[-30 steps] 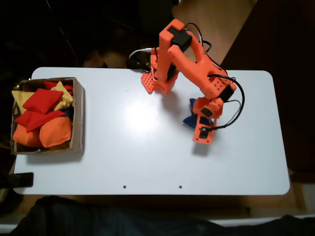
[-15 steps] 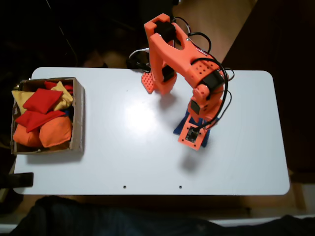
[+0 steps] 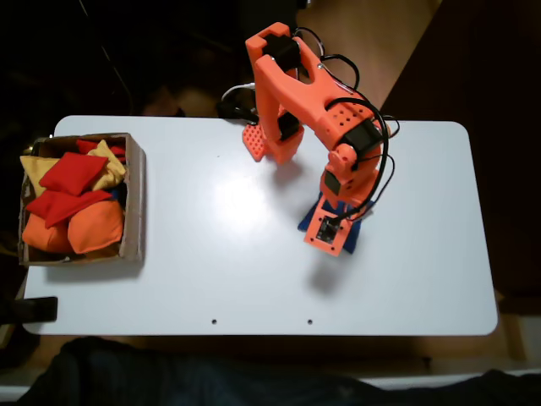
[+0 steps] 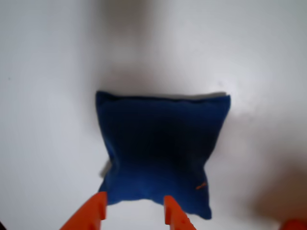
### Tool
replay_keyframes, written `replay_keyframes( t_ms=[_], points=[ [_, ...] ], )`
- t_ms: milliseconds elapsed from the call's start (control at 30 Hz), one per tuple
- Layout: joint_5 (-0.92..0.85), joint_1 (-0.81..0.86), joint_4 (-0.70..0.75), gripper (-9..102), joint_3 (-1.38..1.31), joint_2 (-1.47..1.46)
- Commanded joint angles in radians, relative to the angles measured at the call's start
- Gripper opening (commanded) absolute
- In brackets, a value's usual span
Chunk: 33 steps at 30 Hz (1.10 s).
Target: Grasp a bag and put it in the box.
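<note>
the white table (image 3: pixel 254 254) was the stage; the brown box (image 3: pixel 133 203) sat at its left end in the fixed view, already holding red, orange and yellow beanbags (image 3: pixel 76 207), well apart from your arm (image 3: pixel 313 93). the blue bag (image 4: pixel 160 155) lay flat on the table right of centre in the fixed view (image 3: pixel 308 222), mostly hidden there by the wrist. your gripper (image 4: pixel 134 211) hung above its near edge, the two orange fingertips (image 4: pixel 91 213) parted about a third of the bag's width, holding nothing. to grasp well, you needed, in my judgement, to come straight down so both tips straddled a pinch of fabric near the middle, press in, then close fully, since soft filling can slump out of an edge grip. you had no brand, label or writing to read
</note>
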Motion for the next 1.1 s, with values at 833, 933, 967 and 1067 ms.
replay_keyframes(
  t_ms=[833,933,967,1067],
  points=[
    [0.095,-0.002,-0.107,27,0.002,-0.166],
    [0.095,-0.002,-0.104,31,0.002,-0.173],
    [0.097,0.0,-0.103,33,0.002,-0.173],
    [0.114,0.002,-0.103,44,0.002,-0.172]
  ],
)
